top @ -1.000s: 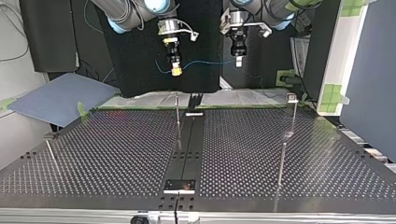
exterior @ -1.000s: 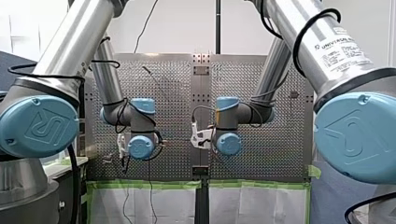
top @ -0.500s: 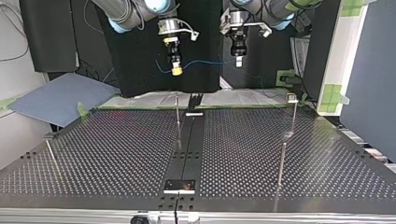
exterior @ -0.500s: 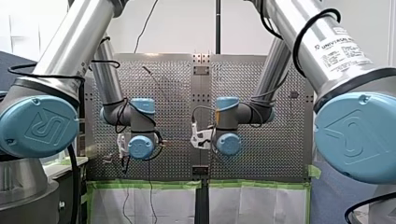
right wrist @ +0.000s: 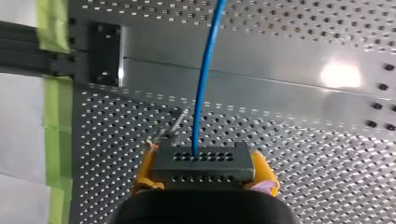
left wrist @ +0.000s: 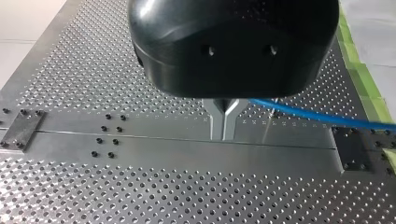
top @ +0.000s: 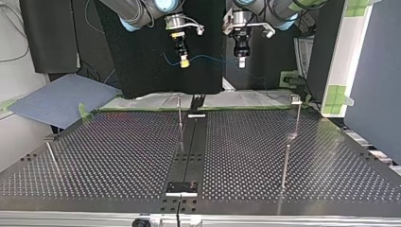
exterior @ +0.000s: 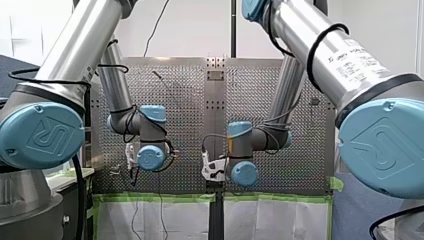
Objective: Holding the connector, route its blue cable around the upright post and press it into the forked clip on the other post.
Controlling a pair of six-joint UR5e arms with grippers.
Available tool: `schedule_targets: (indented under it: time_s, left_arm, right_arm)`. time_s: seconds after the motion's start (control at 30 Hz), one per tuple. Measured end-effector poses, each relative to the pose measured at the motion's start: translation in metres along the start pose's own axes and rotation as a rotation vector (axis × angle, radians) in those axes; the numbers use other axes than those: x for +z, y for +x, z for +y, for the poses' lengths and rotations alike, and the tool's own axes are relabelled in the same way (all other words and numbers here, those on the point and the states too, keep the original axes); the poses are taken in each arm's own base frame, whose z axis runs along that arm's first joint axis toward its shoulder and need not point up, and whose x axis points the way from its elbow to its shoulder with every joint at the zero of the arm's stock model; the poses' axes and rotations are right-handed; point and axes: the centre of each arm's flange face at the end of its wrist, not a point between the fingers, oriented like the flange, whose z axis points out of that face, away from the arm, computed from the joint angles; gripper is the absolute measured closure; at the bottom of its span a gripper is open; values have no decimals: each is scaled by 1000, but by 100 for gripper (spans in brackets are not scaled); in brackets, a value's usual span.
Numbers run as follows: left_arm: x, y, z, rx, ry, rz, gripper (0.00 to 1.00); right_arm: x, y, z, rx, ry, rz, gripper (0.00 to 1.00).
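In the right wrist view my right gripper (right wrist: pixel 203 173) is shut on a grey connector (right wrist: pixel 201 158), held between its yellow pads (right wrist: pixel 145 169). The blue cable (right wrist: pixel 205 79) leaves the connector and runs ahead over the table. In the left wrist view my left gripper (left wrist: pixel 224 132) has its metal fingers shut on the blue cable (left wrist: pixel 322 118), which trails off to one side. In the top view both hang above the table's far edge: my right gripper (top: pixel 185 61) left of my left gripper (top: pixel 241 61), the cable (top: pixel 213 57) slung between them. A plain upright post (top: pixel 179 117) and a post with a forked clip (top: pixel 295 99) stand below.
Two more thin posts stand on the perforated table (top: pixel 118 156): one near the top view's right (top: pixel 285 165), one tilted at its left (top: pixel 51 155). A dark centre strip (top: pixel 191 146) runs front to back. Green tape (right wrist: pixel 55 121) lines the table's edge.
My right arm has shifted with the connector: right and slightly up in the top view, lower and a little left in the front view. My left arm has stayed still.
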Motion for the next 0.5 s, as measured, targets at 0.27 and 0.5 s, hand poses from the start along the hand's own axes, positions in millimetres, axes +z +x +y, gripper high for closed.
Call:
schedule_targets:
  time_s: [0.27,0.5]
  left_arm:
    - [-1,4,4,17,-1,15,100]
    - [3,30,23,126,-2,102,100]
  right_arm:
    - [-1,-5,0,-2,1,-8,100]
    - [-1,-5,0,-2,1,-8,100]
